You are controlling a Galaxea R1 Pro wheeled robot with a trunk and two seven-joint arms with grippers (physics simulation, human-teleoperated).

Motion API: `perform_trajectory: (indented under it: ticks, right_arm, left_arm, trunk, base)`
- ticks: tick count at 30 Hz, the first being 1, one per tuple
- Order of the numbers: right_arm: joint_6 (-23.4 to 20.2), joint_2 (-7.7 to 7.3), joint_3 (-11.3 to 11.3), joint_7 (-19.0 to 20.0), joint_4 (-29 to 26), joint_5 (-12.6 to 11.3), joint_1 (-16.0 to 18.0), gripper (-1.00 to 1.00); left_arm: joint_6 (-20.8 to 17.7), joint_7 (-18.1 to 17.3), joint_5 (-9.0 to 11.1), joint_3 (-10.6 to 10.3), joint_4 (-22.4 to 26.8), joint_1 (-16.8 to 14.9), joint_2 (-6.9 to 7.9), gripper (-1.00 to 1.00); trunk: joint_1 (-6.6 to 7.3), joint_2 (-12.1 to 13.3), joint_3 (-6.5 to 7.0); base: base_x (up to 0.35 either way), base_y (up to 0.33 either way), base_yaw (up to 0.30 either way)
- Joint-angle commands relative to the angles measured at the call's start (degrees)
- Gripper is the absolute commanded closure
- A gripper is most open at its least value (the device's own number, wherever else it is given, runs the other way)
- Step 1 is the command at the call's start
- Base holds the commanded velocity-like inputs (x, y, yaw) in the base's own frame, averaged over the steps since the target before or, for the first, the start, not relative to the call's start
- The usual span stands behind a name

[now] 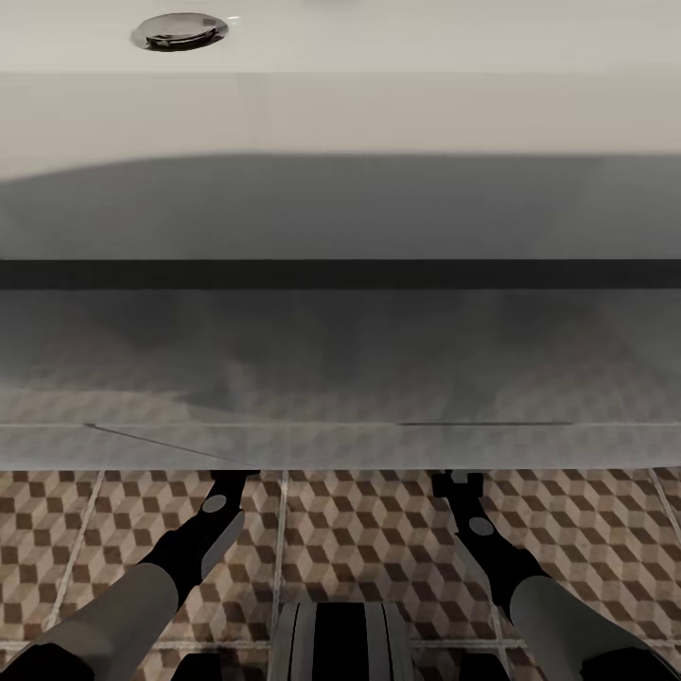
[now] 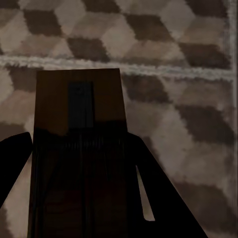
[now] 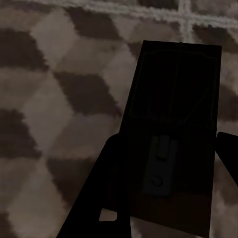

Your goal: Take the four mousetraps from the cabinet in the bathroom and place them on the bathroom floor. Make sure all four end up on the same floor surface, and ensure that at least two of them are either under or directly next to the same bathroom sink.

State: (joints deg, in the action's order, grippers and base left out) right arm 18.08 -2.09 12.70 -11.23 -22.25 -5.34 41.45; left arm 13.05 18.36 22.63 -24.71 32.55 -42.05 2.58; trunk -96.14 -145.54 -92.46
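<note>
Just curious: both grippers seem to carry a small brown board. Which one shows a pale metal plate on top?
The dark brown wooden mousetrap in the right gripper; the left gripper's mousetrap shows one too.

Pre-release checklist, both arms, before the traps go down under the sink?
1. Left end effector holds a mousetrap: ok.
2. Right end effector holds a second trap: ok.
3. Both arms reach under the sink: ok, tips hidden by its edge.
4. Floor below each trap bare: ok.
5. Traps touching tiles: cannot tell.
6. Other two traps placed: cannot tell.
</note>
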Motion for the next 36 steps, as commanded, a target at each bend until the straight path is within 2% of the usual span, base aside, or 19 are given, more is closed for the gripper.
perform_trajectory:
  ticks: [1,36]
  right_arm:
    - [0.2,-0.06,0.49,-0.28,0.02,-0.56,0.03,1.0]
    - [0.29,-0.05,0.49,-0.35,0.1,-0.63,0.03,1.0]
  left_arm:
    - [0.24,0.38,0.49,-0.48,0.0,-0.05,0.09,1.0]
    - [0.08,0.19,0.49,-0.34,-0.3,-0.05,0.05,1.0]
  trunk:
    - [0.01,-0.01,-0.03]
    - [0.01,-0.01,-0.03]
  base:
    - [0.0,0.0,0.0]
    - [0.0,0.0,0.0]
